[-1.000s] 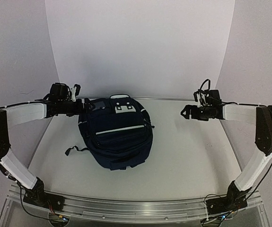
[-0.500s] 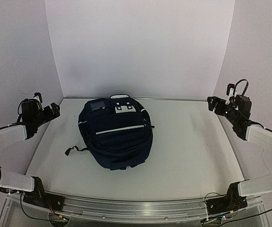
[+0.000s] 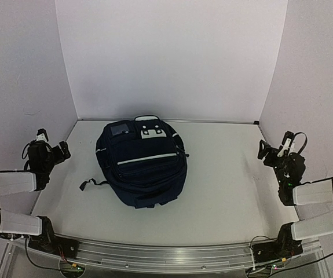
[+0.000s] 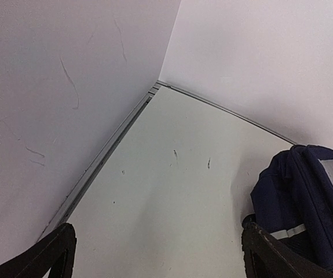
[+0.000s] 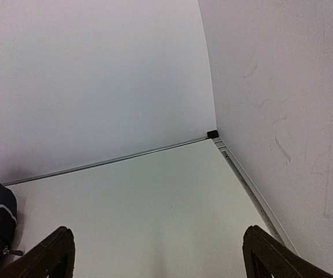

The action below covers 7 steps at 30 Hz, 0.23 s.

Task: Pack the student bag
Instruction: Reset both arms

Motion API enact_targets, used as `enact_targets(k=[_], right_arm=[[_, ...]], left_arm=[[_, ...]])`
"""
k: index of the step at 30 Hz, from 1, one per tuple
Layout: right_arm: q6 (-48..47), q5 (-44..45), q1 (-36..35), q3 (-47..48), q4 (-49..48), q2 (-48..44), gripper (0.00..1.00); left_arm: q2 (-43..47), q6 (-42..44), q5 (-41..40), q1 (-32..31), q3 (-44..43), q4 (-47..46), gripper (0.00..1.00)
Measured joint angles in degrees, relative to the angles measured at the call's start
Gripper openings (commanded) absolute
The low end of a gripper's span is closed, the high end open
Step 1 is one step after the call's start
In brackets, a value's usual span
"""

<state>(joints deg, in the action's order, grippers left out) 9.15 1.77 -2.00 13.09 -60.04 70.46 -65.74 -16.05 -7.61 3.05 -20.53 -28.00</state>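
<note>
Student bag [image 3: 142, 165] mid-table [image 3: 230, 179], btwn left pincer [image 3: 62, 149] & right pincer [image 3: 265, 152].

my left pincer [image 4: 157, 252] hangs by the left wall [image 3: 21, 87], jaws spread wide. the one thing in its way is the navy student bag [image 3: 142, 168], sitting left of centre toward the back. a strip of bare table [image 3: 62, 191] runs between that wall and the bag, and a black strap [image 3: 88, 184] trails onto it. my right pincer [image 5: 157, 255], spread too, faces open surface from the bag's right flank to the right wall [image 3: 317, 87]. the back wall [image 3: 172, 58] closes off the far edge just behind the bag.
</note>
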Motion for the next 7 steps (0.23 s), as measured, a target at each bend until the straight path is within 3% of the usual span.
enact_targets(k=[7], right_arm=[[-0.4,0.8,0.0,0.0,-5.1,0.0,0.98]], left_arm=[[-0.3,0.3,-0.1,0.0,0.4,-2.6,1.0]])
